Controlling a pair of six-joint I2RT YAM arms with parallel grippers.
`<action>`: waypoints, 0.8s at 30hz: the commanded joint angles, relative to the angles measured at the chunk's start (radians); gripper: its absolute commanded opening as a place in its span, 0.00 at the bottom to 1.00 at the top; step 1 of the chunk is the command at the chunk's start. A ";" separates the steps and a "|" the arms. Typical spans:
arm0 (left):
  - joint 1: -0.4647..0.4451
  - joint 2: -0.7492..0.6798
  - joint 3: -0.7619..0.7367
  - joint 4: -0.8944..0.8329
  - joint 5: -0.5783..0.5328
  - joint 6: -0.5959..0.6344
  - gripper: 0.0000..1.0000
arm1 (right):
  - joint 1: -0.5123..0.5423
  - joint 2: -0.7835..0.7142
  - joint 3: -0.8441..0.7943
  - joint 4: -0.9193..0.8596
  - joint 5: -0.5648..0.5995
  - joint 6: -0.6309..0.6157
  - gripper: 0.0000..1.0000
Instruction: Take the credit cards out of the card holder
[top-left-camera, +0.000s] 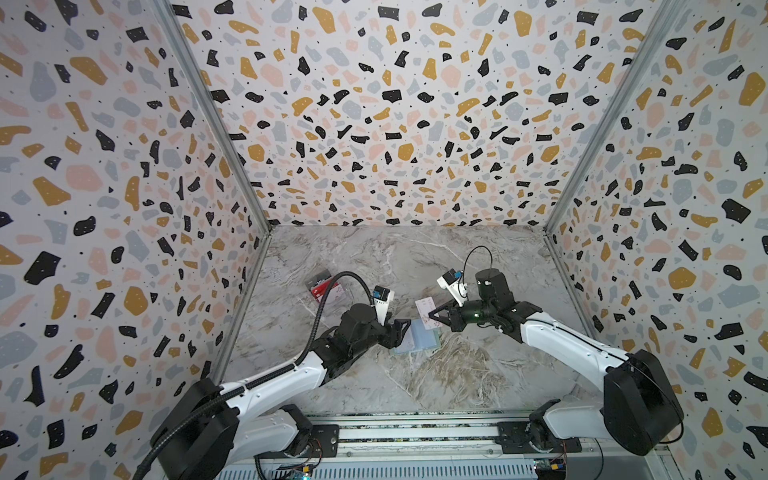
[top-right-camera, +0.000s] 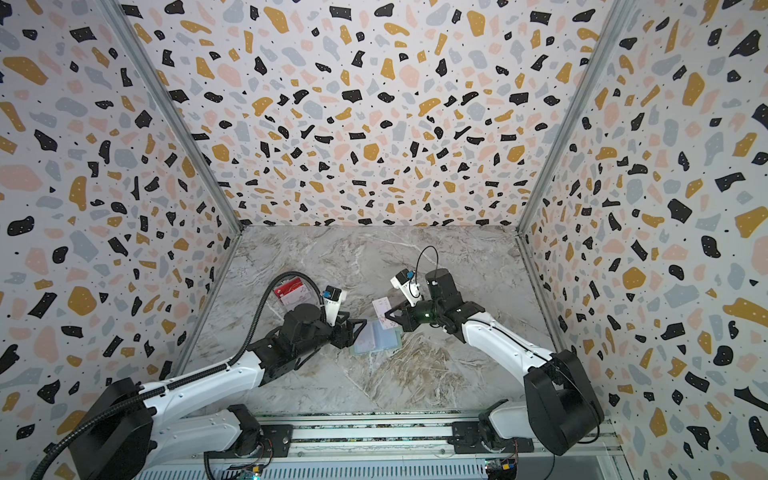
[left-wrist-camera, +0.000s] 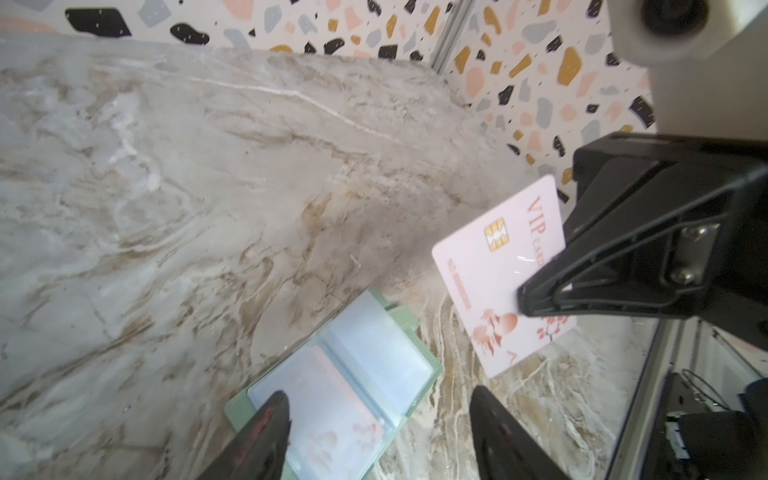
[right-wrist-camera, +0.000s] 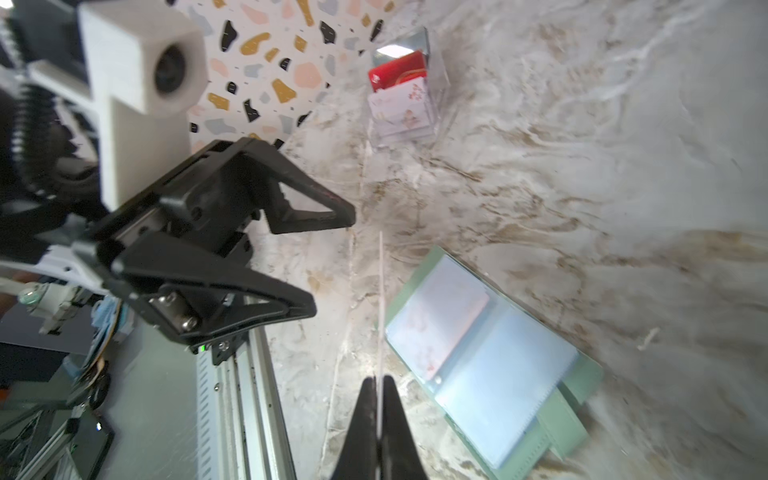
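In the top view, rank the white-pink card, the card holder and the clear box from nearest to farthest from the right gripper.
1. white-pink card, pinched in the right gripper itself.
2. card holder, open on the table just in front of it.
3. clear box, far off at the back left.

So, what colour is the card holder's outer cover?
Pale mint green. The card holder shows it best in the right wrist view.

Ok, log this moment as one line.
right hand: shut on white-pink card, in air | left hand: open, in air above card holder | second card: in sleeve
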 joint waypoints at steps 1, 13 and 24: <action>0.040 -0.035 0.053 0.001 0.167 0.025 0.72 | -0.003 -0.035 0.030 0.026 -0.130 -0.045 0.00; 0.071 0.008 0.227 -0.182 0.628 0.159 0.57 | -0.002 -0.006 0.070 -0.014 -0.406 -0.145 0.00; 0.071 -0.009 0.248 -0.204 0.632 0.163 0.41 | -0.001 0.052 0.101 -0.072 -0.434 -0.191 0.00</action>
